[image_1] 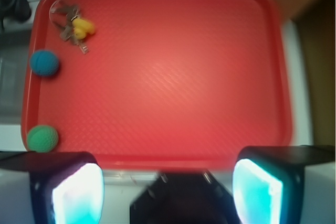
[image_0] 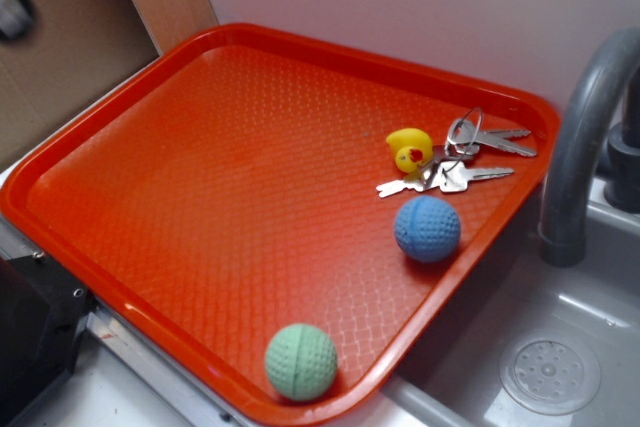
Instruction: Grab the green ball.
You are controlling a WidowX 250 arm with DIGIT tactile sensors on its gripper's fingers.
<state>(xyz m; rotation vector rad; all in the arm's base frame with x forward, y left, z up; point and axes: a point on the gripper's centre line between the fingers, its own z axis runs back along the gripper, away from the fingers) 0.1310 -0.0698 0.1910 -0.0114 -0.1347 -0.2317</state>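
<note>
The green ball (image_0: pixel 301 361) is pale mint and dimpled. It lies at the near corner of the red tray (image_0: pixel 200 197). In the wrist view it (image_1: pixel 42 138) sits at the tray's lower left corner, just above my left finger. My gripper (image_1: pixel 168 190) is open and empty, high above the tray's edge, its two pads (image_1: pixel 79 192) far apart. The gripper does not show in the exterior view.
A blue dimpled ball (image_0: pixel 427 229), a yellow rubber duck (image_0: pixel 409 149) and a bunch of keys (image_0: pixel 470 157) lie on the tray's right side. A grey tap (image_0: pixel 585 137) and a sink with a drain (image_0: pixel 550 375) stand to the right of the tray.
</note>
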